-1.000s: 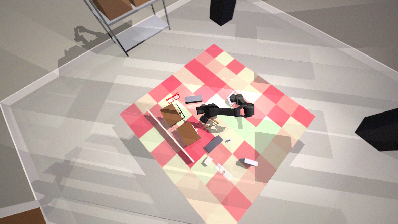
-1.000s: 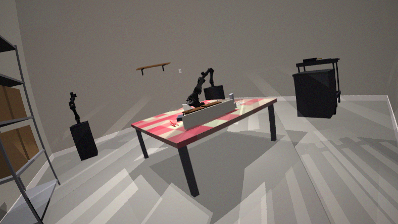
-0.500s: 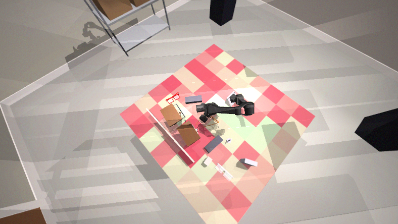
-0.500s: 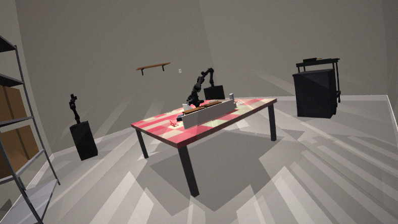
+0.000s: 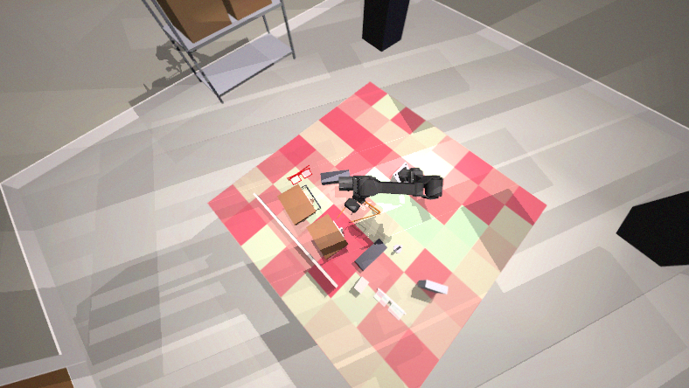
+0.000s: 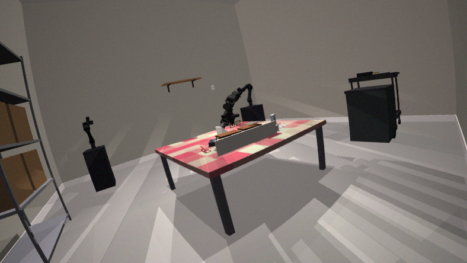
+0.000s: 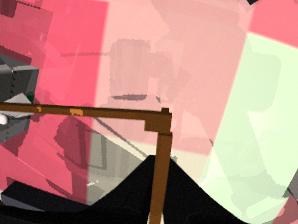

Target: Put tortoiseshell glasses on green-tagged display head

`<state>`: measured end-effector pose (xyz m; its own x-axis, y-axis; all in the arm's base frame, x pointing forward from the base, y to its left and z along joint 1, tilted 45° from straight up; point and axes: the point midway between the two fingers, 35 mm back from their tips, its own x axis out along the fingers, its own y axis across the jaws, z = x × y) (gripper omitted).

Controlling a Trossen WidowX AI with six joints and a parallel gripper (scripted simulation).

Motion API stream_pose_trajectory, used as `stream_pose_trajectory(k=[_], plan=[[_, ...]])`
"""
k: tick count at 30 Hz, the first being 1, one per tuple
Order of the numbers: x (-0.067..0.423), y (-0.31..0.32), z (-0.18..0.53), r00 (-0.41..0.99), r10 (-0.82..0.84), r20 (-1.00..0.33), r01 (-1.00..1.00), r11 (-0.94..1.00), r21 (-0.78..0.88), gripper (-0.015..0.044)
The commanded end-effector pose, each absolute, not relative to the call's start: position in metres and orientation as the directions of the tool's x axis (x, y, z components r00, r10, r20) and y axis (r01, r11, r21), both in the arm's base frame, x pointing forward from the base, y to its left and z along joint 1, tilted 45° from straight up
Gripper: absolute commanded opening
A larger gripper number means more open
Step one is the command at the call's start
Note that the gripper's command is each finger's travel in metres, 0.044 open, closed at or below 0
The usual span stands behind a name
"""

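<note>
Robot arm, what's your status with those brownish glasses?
Gripper shut on tortoiseshell glasses. Glasses not on a head. Black-framed glasses at the other head: keep clear.
</note>
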<state>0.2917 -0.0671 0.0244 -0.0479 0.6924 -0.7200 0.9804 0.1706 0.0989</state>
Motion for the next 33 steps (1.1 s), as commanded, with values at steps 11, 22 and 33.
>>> stream_pose_trajectory(k=[11,22,33], plan=[[0.298,-0.031,0.068,-0.052,0.683,-0.729,0.979,0.177,0.096,0.0000],[0.289,0.021,0.119,-0.050,0.683,-0.729,0.980,0.175,0.097,0.0000],[0.263,0.071,0.166,-0.055,0.696,-0.716,0.979,0.178,0.098,0.0000]])
